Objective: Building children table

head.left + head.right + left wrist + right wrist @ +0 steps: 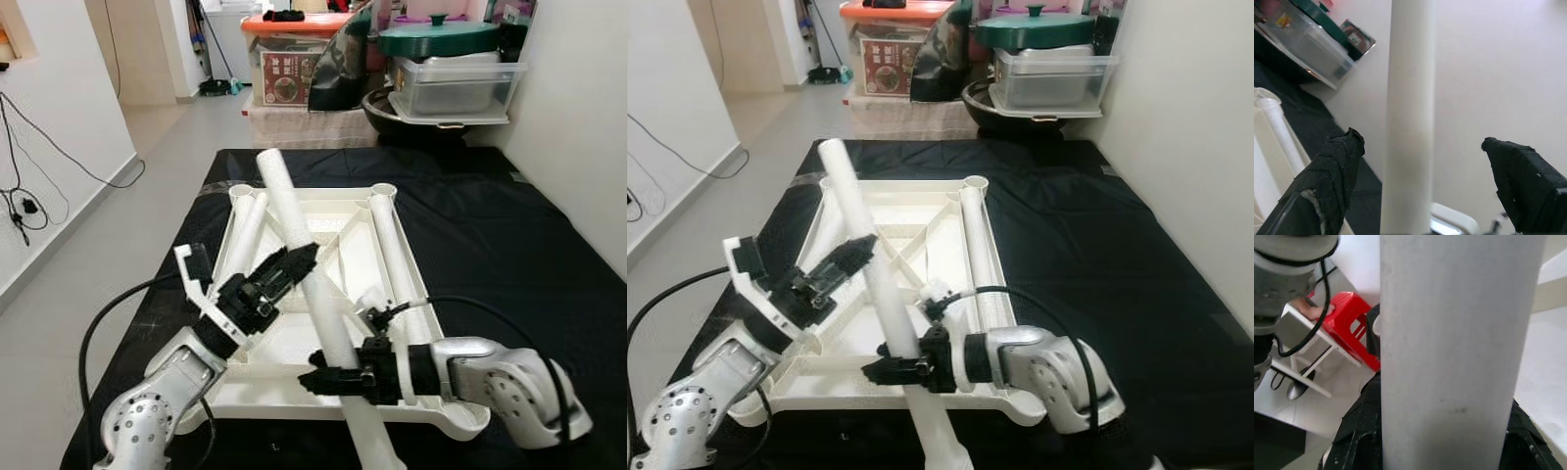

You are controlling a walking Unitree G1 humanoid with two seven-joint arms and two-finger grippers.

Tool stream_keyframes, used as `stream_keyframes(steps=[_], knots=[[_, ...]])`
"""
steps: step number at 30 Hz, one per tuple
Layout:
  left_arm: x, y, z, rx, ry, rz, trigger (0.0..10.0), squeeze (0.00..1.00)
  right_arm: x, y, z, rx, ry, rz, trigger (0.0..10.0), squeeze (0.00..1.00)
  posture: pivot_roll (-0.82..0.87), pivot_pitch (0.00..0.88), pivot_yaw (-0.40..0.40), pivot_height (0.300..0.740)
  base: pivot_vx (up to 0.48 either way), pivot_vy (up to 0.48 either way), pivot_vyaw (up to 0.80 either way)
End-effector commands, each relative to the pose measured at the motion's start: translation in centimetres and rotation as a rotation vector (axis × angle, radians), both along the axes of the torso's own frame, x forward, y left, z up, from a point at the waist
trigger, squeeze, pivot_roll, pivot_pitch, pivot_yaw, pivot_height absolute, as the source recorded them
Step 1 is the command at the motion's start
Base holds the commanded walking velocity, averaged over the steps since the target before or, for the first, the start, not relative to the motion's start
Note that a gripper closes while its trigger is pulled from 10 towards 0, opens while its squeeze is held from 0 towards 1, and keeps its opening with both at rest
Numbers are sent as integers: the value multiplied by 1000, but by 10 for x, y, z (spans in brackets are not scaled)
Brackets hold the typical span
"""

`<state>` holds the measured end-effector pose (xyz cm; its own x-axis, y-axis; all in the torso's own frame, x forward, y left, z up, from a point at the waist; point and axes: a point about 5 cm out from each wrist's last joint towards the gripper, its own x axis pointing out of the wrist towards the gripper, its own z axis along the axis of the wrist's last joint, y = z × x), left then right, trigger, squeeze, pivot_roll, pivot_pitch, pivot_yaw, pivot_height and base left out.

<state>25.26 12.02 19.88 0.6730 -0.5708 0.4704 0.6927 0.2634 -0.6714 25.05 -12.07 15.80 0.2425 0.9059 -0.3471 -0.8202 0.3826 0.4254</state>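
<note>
The white table top (323,196) lies upside down on a black mat (490,245). One white leg (397,259) lies along its right side and another (245,240) along its left side. A third long white tube leg (294,220) slants across the table top, its upper end raised toward the far left. My right gripper (321,382) is shut on the tube's lower part near the front rim. Higher up, my left gripper (302,259) is open, and its two black fingers (1332,181) straddle the tube (1408,122) with gaps on both sides.
Past the mat stand an orange-lidded storage box (294,59) and a clear bin (456,83) under a green lid (436,37). A white wall runs along the right. Cables (20,206) trail on the left floor. A red stool (1349,328) appears in the right wrist view.
</note>
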Motion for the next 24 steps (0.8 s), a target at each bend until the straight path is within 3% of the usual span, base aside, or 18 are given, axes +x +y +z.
stream_keyframes(steps=[1,2,5,7,10,11,14,17,24], knots=[[-6,3,4,-31,-25,-40,10000,1000,-1,-9,11,14,-35,-15,0,0,-132,0,1,740,0,0,0],[-10,5,7,-67,-43,-71,10000,1000,-2,-20,16,8,-45,-26,0,0,-138,0,3,740,0,0,0],[-10,5,7,-67,-43,-71,10000,1000,-2,-20,16,8,-45,-26,0,0,-138,0,3,740,0,0,0],[-14,8,10,-100,-57,-100,10000,1000,1,-40,31,5,-72,-58,0,0,-141,0,2,740,0,0,0],[-13,10,8,-95,-44,-89,10000,1000,6,-54,46,11,-110,-92,0,0,-142,0,1,740,0,0,0],[-12,12,6,-97,-32,-80,10000,0,10,-61,58,38,-136,-114,0,0,-141,0,0,740,0,0,0],[-11,13,5,-100,-24,-75,10000,0,12,-65,65,58,-152,-126,0,0,-136,0,-3,740,0,0,0],[-11,14,2,-94,-2,-72,10000,0,23,-75,88,135,-222,-211,0,0,-140,0,2,740,0,0,0],[-11,14,-4,-62,27,-67,10000,0,29,-77,95,212,-239,-270,0,0,-133,0,-1,740,0,0,0]])
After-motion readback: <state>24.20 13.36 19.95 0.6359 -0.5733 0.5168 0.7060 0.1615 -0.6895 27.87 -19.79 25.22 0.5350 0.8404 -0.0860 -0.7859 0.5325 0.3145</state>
